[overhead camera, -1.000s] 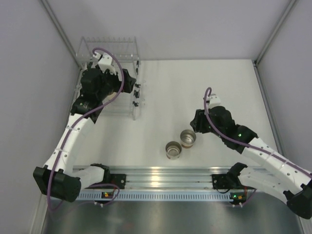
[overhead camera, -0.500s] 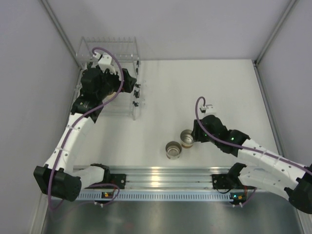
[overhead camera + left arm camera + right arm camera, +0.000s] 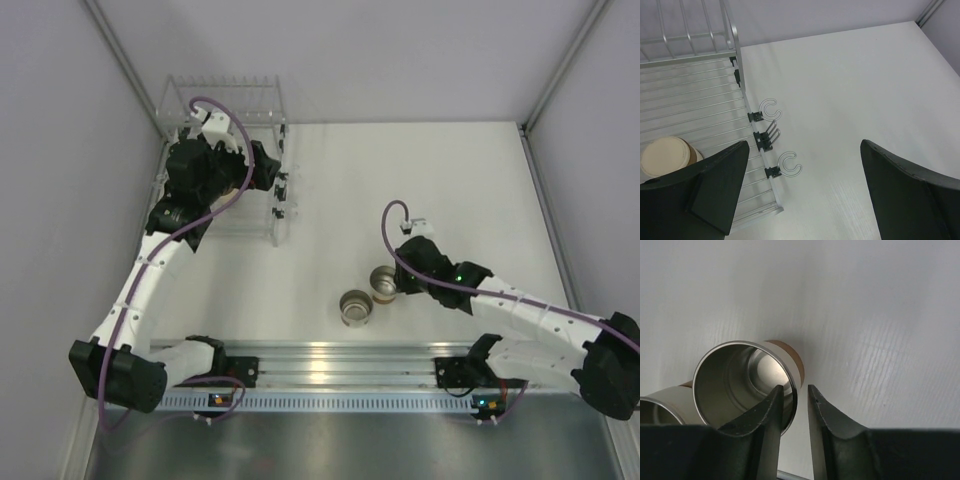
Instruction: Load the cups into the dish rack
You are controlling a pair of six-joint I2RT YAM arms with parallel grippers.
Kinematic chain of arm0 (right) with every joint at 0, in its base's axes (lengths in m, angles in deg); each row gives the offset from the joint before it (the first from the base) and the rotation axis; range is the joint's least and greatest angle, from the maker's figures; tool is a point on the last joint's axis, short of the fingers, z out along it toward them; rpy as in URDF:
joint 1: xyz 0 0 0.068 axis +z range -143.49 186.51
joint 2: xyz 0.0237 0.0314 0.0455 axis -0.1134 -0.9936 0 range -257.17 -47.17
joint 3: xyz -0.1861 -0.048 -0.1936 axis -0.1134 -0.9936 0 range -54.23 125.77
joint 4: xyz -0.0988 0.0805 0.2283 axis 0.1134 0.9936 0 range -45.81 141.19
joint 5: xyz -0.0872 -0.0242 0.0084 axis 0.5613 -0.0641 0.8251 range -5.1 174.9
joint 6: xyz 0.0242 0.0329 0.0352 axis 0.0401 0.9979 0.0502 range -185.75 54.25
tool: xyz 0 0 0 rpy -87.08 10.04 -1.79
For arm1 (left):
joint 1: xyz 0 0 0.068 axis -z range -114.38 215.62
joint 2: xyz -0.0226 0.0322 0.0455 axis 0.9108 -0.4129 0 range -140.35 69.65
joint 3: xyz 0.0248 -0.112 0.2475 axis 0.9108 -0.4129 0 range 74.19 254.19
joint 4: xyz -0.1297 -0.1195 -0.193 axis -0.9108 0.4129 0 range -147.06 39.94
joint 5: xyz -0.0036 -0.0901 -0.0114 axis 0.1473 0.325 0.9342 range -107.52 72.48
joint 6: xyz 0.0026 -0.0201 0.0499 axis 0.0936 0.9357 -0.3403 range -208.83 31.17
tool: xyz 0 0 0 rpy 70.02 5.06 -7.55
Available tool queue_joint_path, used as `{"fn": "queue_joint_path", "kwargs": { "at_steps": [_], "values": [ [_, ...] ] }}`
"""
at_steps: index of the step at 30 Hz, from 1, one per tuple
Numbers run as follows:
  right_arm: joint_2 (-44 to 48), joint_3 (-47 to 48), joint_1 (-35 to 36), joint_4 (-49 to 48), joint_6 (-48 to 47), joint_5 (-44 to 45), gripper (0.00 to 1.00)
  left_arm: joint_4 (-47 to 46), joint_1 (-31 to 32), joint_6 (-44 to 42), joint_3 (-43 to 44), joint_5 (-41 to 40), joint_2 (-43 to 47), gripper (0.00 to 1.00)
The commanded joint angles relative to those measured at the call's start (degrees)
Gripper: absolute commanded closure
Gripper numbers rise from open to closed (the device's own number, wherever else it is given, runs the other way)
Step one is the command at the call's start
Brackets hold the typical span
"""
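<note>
Lower than a moment ago, the right gripper [image 3: 795, 399] has come down onto the silver metal cup [image 3: 740, 380]. This cup stands mouth up, well apart from the dish rack [image 3: 695, 95], touching or just beside a second cup [image 3: 355, 307]. The fingers straddle its wall, narrowly apart and not yet pressing. It looks light, stiff and probably slippery, so the wall should be pinched firmly. The left gripper [image 3: 800, 190] hangs widely spread over the dish rack's edge.

R gripper [image 3: 795, 390] straddles the wall of one cup [image 3: 747, 377]. A second cup [image 3: 355, 307] sits just beside it on the near-left, so no room there, but the table [image 3: 450, 180] far & right is bare. L gripper [image 3: 804, 145], jaws wide, hangs at the dish rack [image 3: 735, 30] edge: open table to its right; tines [image 3: 690, 95], side clips [image 3: 771, 140] & a racked cup [image 3: 662, 155] crowd its left.
</note>
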Motion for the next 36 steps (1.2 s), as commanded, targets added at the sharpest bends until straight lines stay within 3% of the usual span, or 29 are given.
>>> {"fn": "queue_joint_path", "kwargs": {
  "at_steps": [1,6,14,20,27,31,36],
  "values": [
    [-1.8,0.7,1.0,-4.1,0.2,0.6,0.74,-3.9,-0.4,0.2,0.0,0.6,-0.2,0.02],
    [-2.3,1.4,1.0,-3.4,0.3,1.6,1.0,-3.9,-0.4,0.1,0.0,0.7,-0.3,0.02],
    [1.8,6.8,0.9,5.4,-1.7,10.1,1.0,-3.7,-0.4,0.4,0.2,0.4,-0.5,0.02],
    [2.7,10.8,-1.7,6.0,-5.2,10.5,1.0,-3.5,-0.5,0.5,0.3,-0.2,-0.5,0.02],
    [0.8,7.1,-9.1,-5.3,-6.0,-2.6,1.0,-3.4,-0.5,1.0,0.3,0.9,-0.6,0.02],
    [-1.2,9.6,-12.5,-10.8,-7.2,-7.6,1.0,-4.4,-0.5,2.1,-0.2,2.6,-1.0,0.02],
    [-4.7,10.9,-18.5,-24.9,-4.5,-19.6,1.0,-7.6,-0.4,6.0,-1.5,7.8,-2.0,0.02]
  ]
}}
